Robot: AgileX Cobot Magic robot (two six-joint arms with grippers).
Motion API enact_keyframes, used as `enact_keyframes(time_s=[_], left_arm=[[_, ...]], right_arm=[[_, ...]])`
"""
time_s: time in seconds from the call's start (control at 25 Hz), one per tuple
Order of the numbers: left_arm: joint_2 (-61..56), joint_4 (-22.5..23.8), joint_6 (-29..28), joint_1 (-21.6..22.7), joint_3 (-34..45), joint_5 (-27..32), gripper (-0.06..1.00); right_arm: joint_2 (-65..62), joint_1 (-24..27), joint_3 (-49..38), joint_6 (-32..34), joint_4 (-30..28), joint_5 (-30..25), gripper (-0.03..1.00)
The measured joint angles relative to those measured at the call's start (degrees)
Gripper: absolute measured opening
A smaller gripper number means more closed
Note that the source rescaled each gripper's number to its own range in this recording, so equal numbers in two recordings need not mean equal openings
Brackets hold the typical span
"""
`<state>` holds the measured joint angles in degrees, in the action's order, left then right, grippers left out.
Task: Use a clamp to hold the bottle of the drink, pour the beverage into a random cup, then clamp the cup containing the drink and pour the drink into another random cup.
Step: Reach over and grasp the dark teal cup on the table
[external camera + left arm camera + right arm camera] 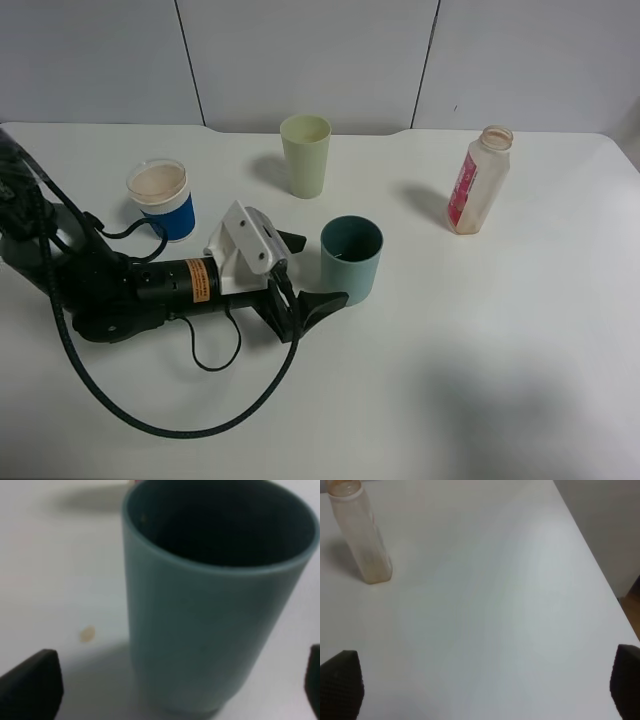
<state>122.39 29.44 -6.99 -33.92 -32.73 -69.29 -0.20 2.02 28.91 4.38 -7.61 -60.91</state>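
Teal cup (351, 260) just ahead of wide-spread left claw (317, 268); right claw (484, 682) wide too, bottle (362, 540) beyond.

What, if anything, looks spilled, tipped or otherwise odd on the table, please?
Only a small tan spot on the table beside the teal cup, perhaps a drip of drink. The bottle, the yellow-green cup and the blue cup all stand upright.

Bottle label (461, 190), arm sticker (201, 281) — print too small to read.
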Motion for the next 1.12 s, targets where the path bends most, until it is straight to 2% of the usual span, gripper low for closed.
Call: enact_keyframes(time_s=[0.32,0.92,1.12], left_arm=[[2.2,-1.0,0.0,-2.8,-3.9,0.0,0.93],[5.6,-1.9,-0.3,-2.9,-9.8,0.0,0.93],[6.2,-2.2,-0.6,-4.7,-10.4,0.0,0.93]], right_arm=[[0.0,0.0,0.0,0.0,0.0,0.0,0.98],[0.0,0.0,0.0,0.0,0.0,0.0,0.98],[0.0,0.0,0.0,0.0,0.0,0.0,0.98]])
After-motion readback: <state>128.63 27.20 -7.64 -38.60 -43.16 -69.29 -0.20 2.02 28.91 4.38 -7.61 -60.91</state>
